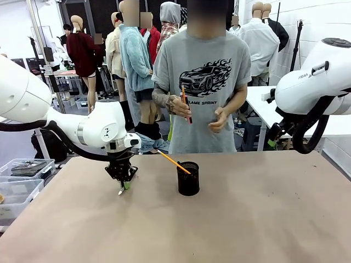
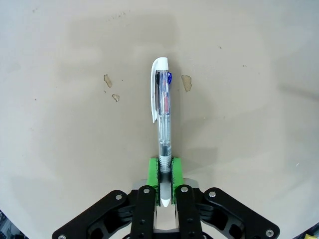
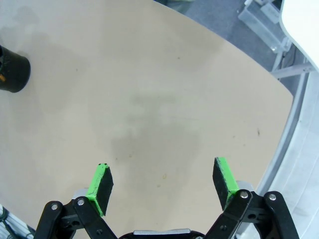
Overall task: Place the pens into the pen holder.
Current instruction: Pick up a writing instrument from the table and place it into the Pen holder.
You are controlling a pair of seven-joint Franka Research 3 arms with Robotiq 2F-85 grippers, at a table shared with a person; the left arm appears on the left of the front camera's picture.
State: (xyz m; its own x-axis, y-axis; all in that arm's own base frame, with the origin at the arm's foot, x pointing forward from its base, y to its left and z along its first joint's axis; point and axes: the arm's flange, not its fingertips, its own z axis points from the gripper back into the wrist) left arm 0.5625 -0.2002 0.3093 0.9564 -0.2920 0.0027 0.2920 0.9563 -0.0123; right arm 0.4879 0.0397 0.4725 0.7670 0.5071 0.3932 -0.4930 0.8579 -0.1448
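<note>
My left gripper points down at the brown table, left of the middle. It is shut on a white-silver pen, pinched between the green pads, with the clip end sticking out past the fingertips. To its right stands the pen holder, a black cup with a yellow-orange pencil leaning out to the left. Across the table the person's hand holds another thin reddish pen upright. My right gripper hangs open above bare table, holding nothing.
Clear plastic bins sit beside the table's left edge. The right arm hangs high over the right side. Small chipped marks dot the tabletop under the left gripper. A white table stands beyond the far right corner.
</note>
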